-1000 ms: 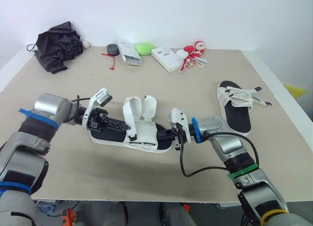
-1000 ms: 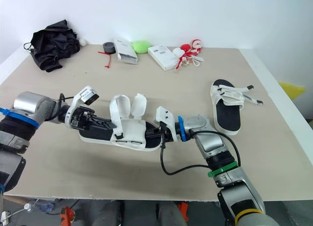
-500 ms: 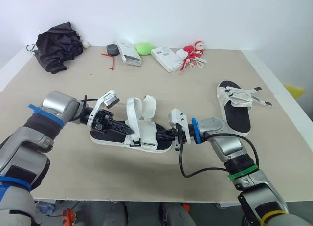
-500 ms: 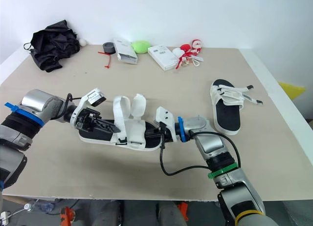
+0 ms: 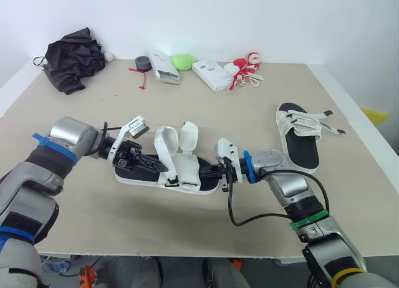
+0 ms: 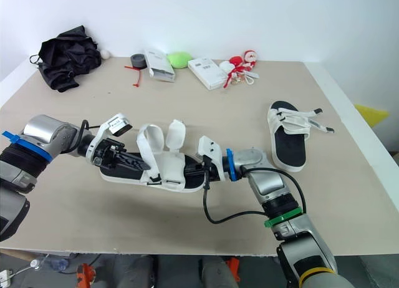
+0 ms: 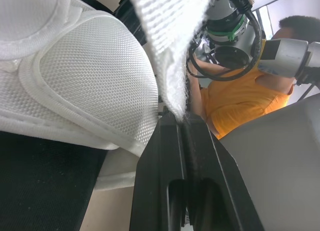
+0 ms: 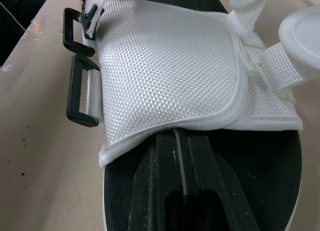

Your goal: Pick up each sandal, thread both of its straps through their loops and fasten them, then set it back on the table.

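- The near sandal [image 5: 168, 174] lay around the middle of the table [image 5: 249, 113], set between the two arms.
- The left gripper [image 7: 175, 118] was clamped on a white strap [image 5: 163, 138], which arched up over the footbed beside its upright twin.
- The right gripper [image 8: 175, 136] had its two fingers pressed together on the black footbed, with their tips tucked beneath the mesh flap [image 8: 165, 66]. Whether they nipped any fabric there was hard to tell.
- The black loops [image 8: 80, 91] sat at the flap's outer edge, both empty, so I judged that threading had not begun on this shoe.
- The second sandal [image 5: 298, 135] rested well apart on the robot's right, its strap ends sticking out sideways.
- Risk: the left pinch sat close to the strap's edge, so a pull toward the loops might slip the webbing free.
- Risk: if the right claw was only resting under the flap, that pull could drag or twist the whole shoe across the board.
- Risk: the strap's fuzzy face might catch on the flap early and stick short of the loop.
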